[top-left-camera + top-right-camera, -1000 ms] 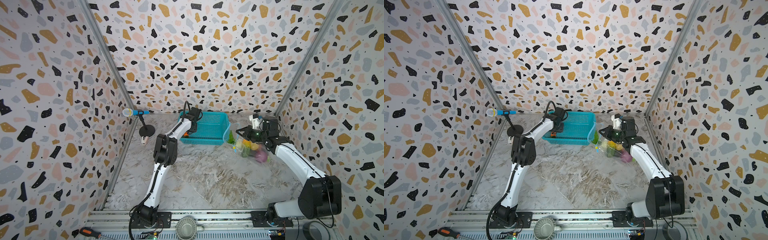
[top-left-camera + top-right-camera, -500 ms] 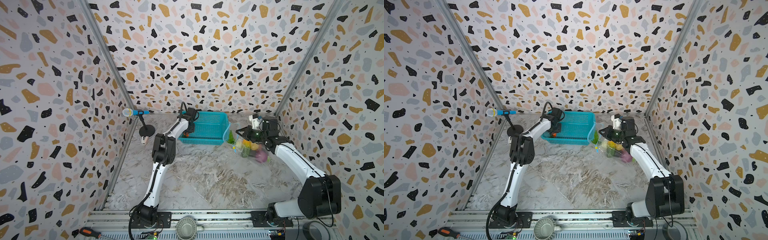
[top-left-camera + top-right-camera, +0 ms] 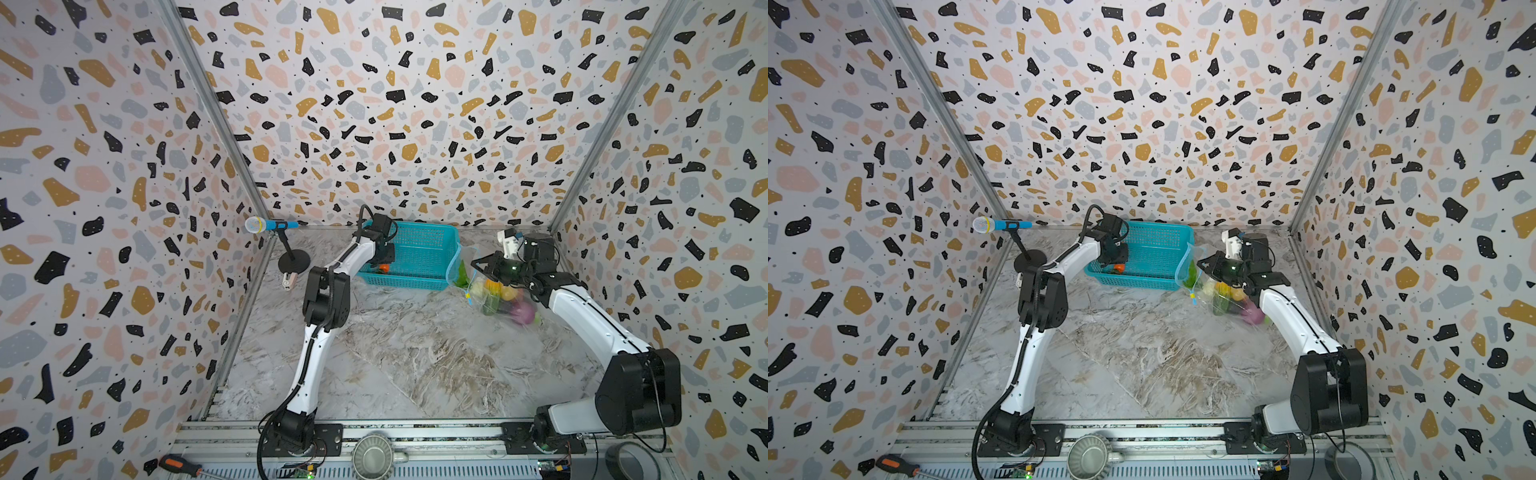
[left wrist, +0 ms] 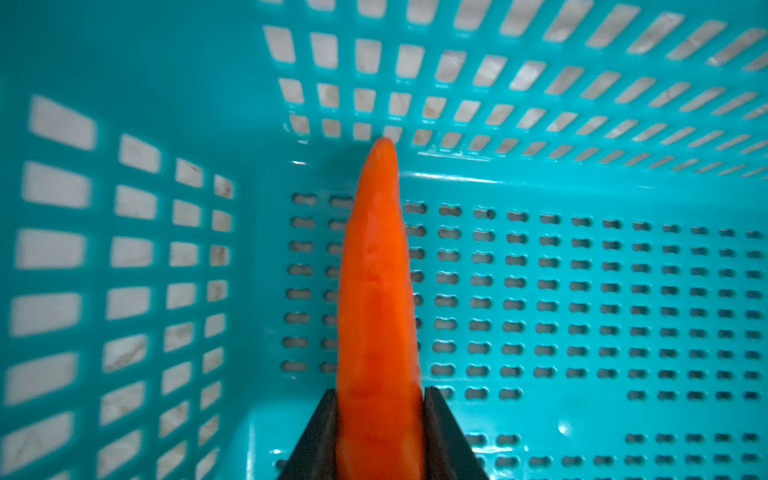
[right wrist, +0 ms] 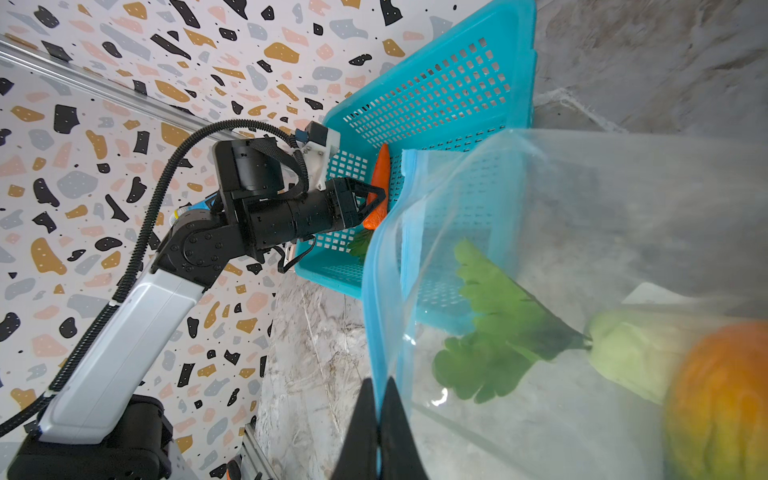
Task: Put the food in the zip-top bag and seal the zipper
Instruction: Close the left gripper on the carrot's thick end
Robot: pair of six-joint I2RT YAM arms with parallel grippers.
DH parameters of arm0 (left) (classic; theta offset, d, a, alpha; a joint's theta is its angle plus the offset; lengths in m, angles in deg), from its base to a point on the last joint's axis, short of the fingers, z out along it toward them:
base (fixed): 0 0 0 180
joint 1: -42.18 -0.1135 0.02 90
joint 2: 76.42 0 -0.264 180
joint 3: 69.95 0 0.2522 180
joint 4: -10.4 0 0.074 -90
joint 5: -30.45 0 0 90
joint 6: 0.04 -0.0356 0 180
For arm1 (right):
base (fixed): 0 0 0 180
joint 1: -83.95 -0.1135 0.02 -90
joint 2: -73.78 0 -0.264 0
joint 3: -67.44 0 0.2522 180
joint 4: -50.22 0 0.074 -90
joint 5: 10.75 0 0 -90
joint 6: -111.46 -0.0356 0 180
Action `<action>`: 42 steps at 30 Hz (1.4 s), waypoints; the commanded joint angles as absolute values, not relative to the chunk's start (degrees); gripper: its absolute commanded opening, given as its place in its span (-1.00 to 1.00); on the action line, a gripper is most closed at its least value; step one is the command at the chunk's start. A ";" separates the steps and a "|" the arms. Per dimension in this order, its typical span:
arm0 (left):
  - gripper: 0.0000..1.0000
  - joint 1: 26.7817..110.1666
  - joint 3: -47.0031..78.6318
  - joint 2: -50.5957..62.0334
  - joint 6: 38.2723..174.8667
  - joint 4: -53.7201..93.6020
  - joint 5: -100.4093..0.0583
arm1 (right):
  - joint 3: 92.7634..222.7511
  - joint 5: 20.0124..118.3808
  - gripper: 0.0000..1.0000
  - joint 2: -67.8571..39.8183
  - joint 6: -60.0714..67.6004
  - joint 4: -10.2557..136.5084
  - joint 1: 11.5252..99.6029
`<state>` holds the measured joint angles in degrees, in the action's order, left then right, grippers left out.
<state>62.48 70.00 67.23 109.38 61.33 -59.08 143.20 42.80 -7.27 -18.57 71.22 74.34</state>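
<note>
White arm links [image 3: 309, 370] join black motor housings [image 3: 326, 297], with a black ribbed cable [image 5: 154, 199], perhaps zip-tied.

Orange carrot [image 4: 376, 299] in black left claw [image 4: 379, 392]; teal mesh basket [image 4: 582, 291] around; right claw [image 5: 379, 380], black, pinches light blue zipper [image 5: 370, 316]; clear bag [image 5: 602, 208], green leaves [image 5: 490, 332] beyond.

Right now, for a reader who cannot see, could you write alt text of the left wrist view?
An orange carrot is pinched near its thick end by the left gripper, its tip close to a side wall inside a teal mesh basket. No other food shows in this view.
</note>
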 commanded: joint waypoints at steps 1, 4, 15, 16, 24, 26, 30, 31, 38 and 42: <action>-0.45 63.24 68.05 65.66 110.44 61.69 -53.97 | 144.22 42.60 -0.99 -7.12 -18.41 70.98 74.15; -0.45 63.64 68.44 65.98 110.00 62.04 -55.03 | 144.22 42.60 -0.99 -7.26 -18.46 70.91 73.99; -0.13 63.46 73.67 70.33 108.11 63.93 -57.68 | 144.05 42.78 -0.99 -6.79 -18.43 71.18 73.90; -0.11 63.43 74.30 70.73 107.88 64.14 -57.59 | 143.97 42.82 -1.00 -6.88 -18.38 71.18 73.84; -0.02 62.98 76.66 72.54 107.85 62.06 -58.23 | 143.96 42.69 -0.99 -7.07 -18.38 71.00 73.75; -0.03 62.92 77.93 73.30 108.05 62.04 -57.72 | 143.96 42.76 -0.99 -7.06 -18.35 71.16 73.78; -0.04 62.74 78.99 74.24 108.07 61.51 -56.83 | 143.96 42.86 -0.99 -7.03 -18.22 71.31 73.71; -0.04 62.71 78.99 74.32 108.05 61.35 -56.69 | 143.96 42.86 -0.99 -7.08 -18.26 71.29 73.75; -0.30 62.26 78.78 74.02 108.42 60.21 -55.38 | 143.96 42.86 -0.99 -7.14 -18.27 71.32 73.71; -0.34 62.27 76.27 71.78 108.68 58.52 -54.48 | 143.97 43.06 -1.00 -7.01 -18.26 71.45 73.80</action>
<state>62.44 77.65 72.98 108.66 60.37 -55.91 143.20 42.85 -7.49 -18.57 71.22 74.06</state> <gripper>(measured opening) 0.343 0.052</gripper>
